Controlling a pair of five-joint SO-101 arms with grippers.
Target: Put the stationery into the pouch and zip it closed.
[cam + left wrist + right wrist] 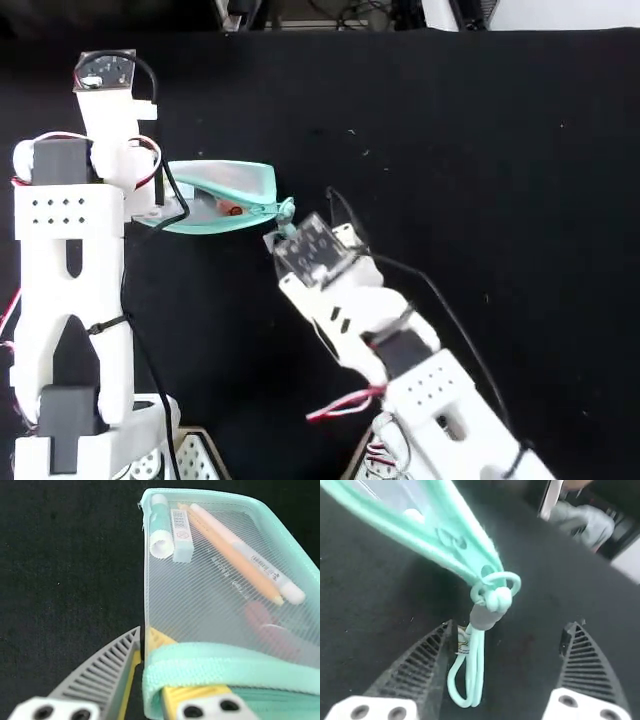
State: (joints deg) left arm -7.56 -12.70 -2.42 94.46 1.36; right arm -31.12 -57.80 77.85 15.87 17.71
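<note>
Because the pouch (200,615) looks limp, take its cord (478,647).
Left gripper (145,635) clamps its edge; right gripper (510,627) fingers gape astride the cord.

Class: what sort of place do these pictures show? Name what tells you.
Probably a robotics test bench: a white left arm and right arm with loose wiring, a black-covered table, a mint pouch.

**A count of the pieces**

One mint pouch (225,195) is showing. Through its clear side five pieces are showing: one glue stick (160,527), one eraser (182,529), one orange pencil (235,559), one white pen (260,566) and one reddish piece (265,625), too blurred for naming. One cord loop (470,675) is hanging at the zipper. Two grippers are appearing: the left gripper (146,635) and the right gripper (510,630).
</note>
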